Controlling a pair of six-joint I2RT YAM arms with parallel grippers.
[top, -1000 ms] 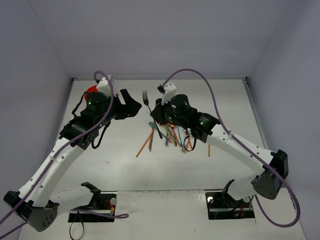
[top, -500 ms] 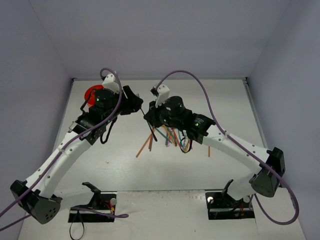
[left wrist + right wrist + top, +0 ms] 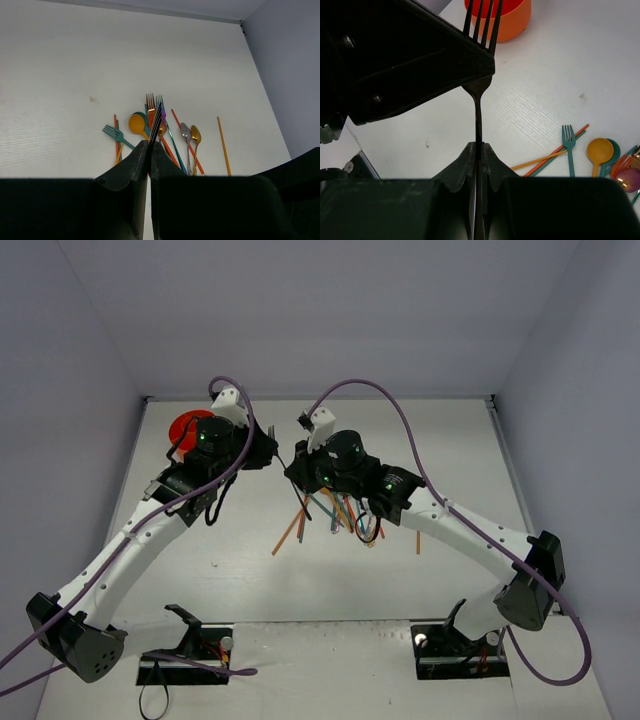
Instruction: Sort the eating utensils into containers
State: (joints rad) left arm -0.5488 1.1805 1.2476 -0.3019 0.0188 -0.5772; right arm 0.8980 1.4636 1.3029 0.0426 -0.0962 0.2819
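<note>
Cup (image 3: 184,426): orange-red, back-left on the table (image 3: 240,580), partly hidden behind the left arm in the top view. Can't make out its inner dividers from any view.

Left gripper (image 3: 149,152): jaws shut on the head end of the black fork (image 3: 479,95). Its wrist view shows the fork edge-on between the fingers, with the tines showing just past the tips.

Fork: off the table, spanning the gap between the two grippers. Its long axis runs from one gripper to the other, tines on the cup side and handle on the right-arm side. In the right wrist view the tines point nearly straight at the cup.

Right gripper (image 3: 478,150): jaws shut on the fork's handle. So both grippers are clamped on the same fork, which reads as a mid-air handover.

Pile (image 3: 335,512): the rest of the forks, spoons and chopsticks lie on the table under and just right of the right gripper. One orange chopstick (image 3: 418,540) lies apart, further right.

My read: the cup lies left and back of the fork, and the left arm is clearly the nearer one. The right gripper should let go before either arm moves, or the fork gets twisted. With the left gripper on the head end, the handle would go into the cup first.
</note>
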